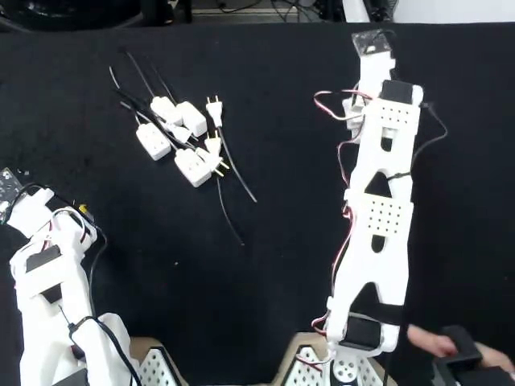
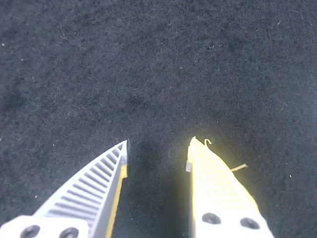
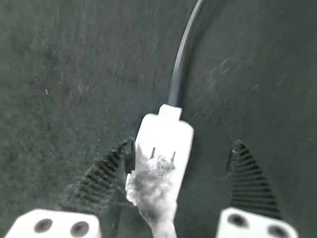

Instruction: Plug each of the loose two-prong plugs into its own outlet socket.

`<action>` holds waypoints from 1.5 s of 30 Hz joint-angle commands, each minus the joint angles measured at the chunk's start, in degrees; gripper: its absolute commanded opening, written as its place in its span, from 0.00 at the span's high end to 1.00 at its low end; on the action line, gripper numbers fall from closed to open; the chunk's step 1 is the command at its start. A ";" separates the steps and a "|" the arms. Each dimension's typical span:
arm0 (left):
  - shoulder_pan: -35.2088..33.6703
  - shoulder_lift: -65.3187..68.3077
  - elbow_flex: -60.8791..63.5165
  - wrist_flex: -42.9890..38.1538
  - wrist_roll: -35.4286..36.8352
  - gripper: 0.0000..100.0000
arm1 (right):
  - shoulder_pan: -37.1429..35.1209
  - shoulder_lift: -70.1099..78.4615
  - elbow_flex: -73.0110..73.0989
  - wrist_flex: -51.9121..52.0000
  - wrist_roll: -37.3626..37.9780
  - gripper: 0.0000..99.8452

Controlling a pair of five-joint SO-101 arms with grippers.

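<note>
Overhead, outlet sockets (image 1: 191, 166): several white blocks bunched together on the far left part of the black counter (image 1: 265, 265).
Overhead, two-prong plugs (image 1: 213, 105): lying among and just beside the sockets, with thin black cables (image 1: 237, 173) trailing out of the bunch.
Overhead, left arm (image 1: 48, 281): folded at the near left edge, its left gripper (image 1: 10, 186) well apart from the bunch.
Overhead, right arm (image 1: 382, 217): stretched toward the far side, its right gripper (image 1: 372, 42) at the counter's far edge, well apart from the bunch.
Left wrist, left gripper (image 2: 157, 144): fingers apart, bare counter between them.
Right wrist, right gripper (image 3: 184, 144): fingers wide apart, clamped on nothing.
Right wrist, single socket (image 3: 166, 141): a white block with two slots, lying between the fingers, close against one and clear of the other.
Right wrist, cable (image 3: 181, 64): runs from the block away across the counter.
Right wrist, pale fuzzy patch (image 3: 148, 183): in front of the block, cannot be made out.
</note>
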 commanded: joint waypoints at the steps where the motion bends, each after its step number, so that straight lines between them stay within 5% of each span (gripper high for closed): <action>1: 0.04 -1.58 -1.10 -0.79 0.44 0.80 | 0.62 -1.10 -9.01 -0.97 0.00 0.73; 12: 0.04 -1.58 -1.10 -0.79 0.44 0.80 | -2.55 -7.16 -14.73 0.44 -0.53 0.73; 23: 0.04 -1.58 -1.19 -0.79 0.44 0.80 | -12.22 -19.91 -14.73 19.69 -0.53 0.73; 31: 0.04 -1.58 -1.19 -0.79 0.44 0.80 | -14.59 -28.18 -14.11 20.66 -6.59 0.73; 45: 0.04 -1.58 -1.19 -0.79 0.44 0.80 | -18.73 -64.92 28.62 20.22 -6.42 0.73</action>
